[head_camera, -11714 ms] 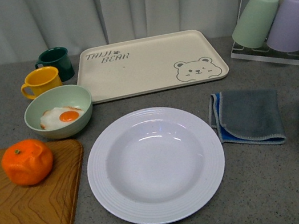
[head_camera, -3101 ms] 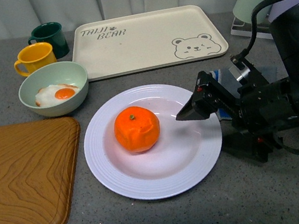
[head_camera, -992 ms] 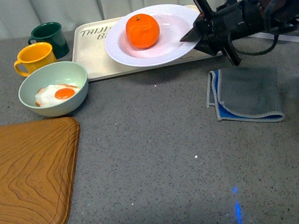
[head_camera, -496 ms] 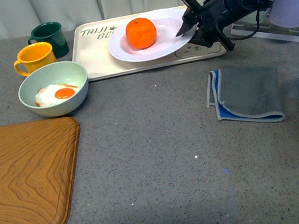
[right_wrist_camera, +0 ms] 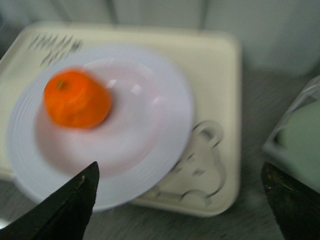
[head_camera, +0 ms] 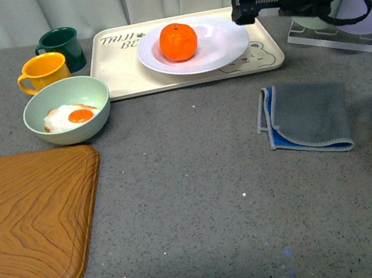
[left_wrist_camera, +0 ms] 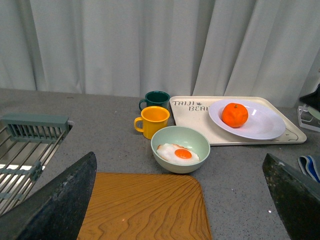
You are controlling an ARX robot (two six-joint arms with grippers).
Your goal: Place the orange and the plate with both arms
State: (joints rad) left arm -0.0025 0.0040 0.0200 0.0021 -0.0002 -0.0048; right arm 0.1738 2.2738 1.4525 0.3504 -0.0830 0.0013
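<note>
- Seeing orange (head_camera: 178, 41) on plate (head_camera: 224, 46), plate on tray (head_camera: 125, 78): I judge placing done.
- My right gripper (head_camera: 242, 1) is open beside plate; left gripper (left_wrist_camera: 179, 154) open, empty.
- Only pulling back remains.

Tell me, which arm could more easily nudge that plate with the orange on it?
Probably the right: the right gripper hovers open beside the plate on the tray. The left gripper sees that plate only from afar.

The orange (head_camera: 178, 42) sits on the plate (head_camera: 224, 47) atop the cream tray (head_camera: 125, 78); the right pincer (head_camera: 242, 2) hangs near the plate's rim.
</note>
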